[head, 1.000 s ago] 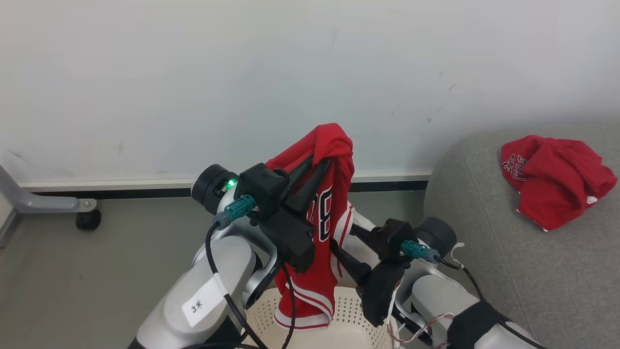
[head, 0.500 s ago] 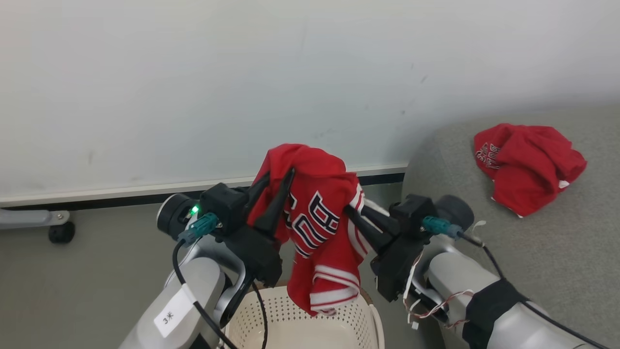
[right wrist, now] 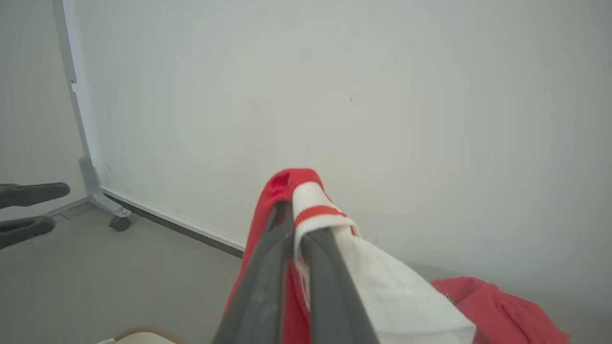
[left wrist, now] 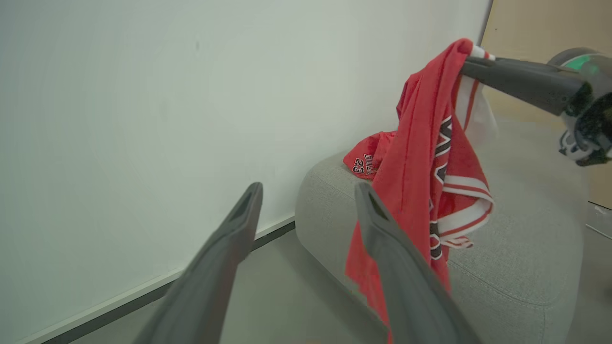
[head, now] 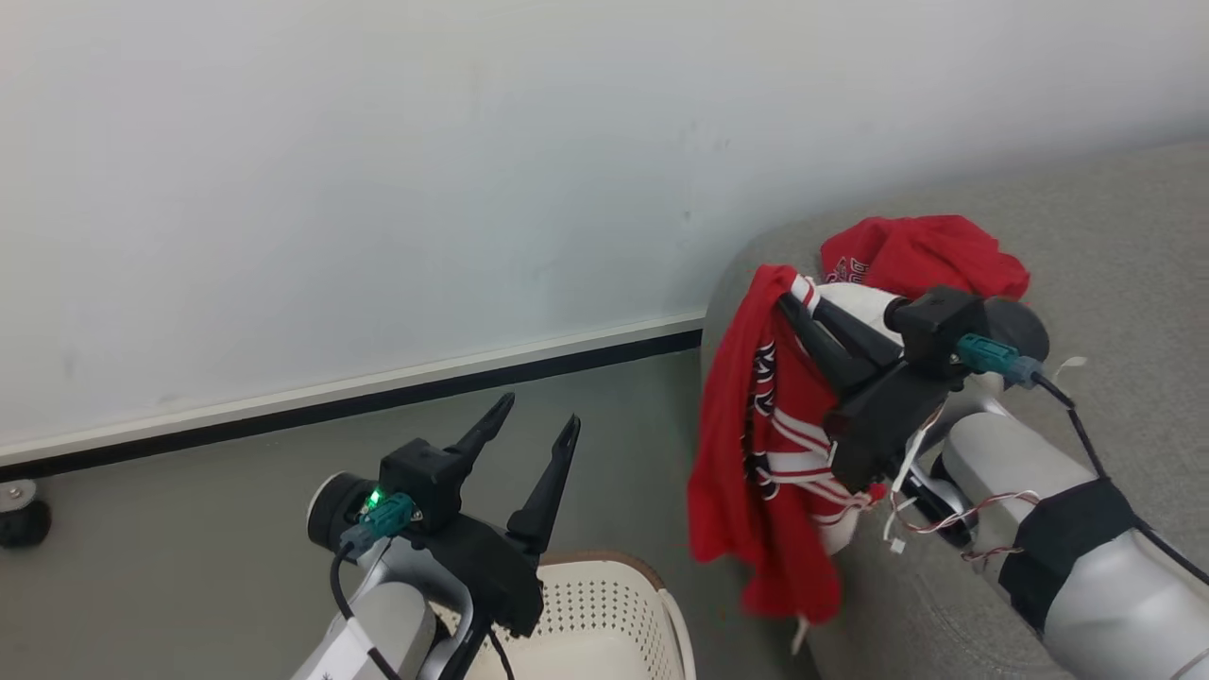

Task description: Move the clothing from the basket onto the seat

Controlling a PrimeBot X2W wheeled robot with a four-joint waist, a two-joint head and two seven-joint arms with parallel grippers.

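Holding one red jersey (head: 746, 444), the right gripper (head: 798, 302) is clamped on a white-trimmed edge of the cloth. Its two dark fingers stand nearly together in the right wrist view. The jersey hangs free from the fingertips, just off the rounded end of the grey sofa (head: 1115, 236). Whether its lower folds touch the sofa's side cannot be told. White stripes and dark lettering show on the hanging cloth.

A second red jersey (head: 921, 250) lies crumpled on the sofa seat, close to the white wall (head: 378, 170) and just behind the right gripper.

The left gripper (head: 538, 413) is spread wide and holds nothing. It stands well apart from the sofa, to the sofa's left in the head view, above the far rim of the cream basket (head: 604, 614). The basket sits on the grey floor (head: 217, 491) near the sofa's rounded end, with its perforated wall and brown rim in view. A black caster wheel (head: 19, 519) rests on the floor, far from the sofa, at the foot of the wall.
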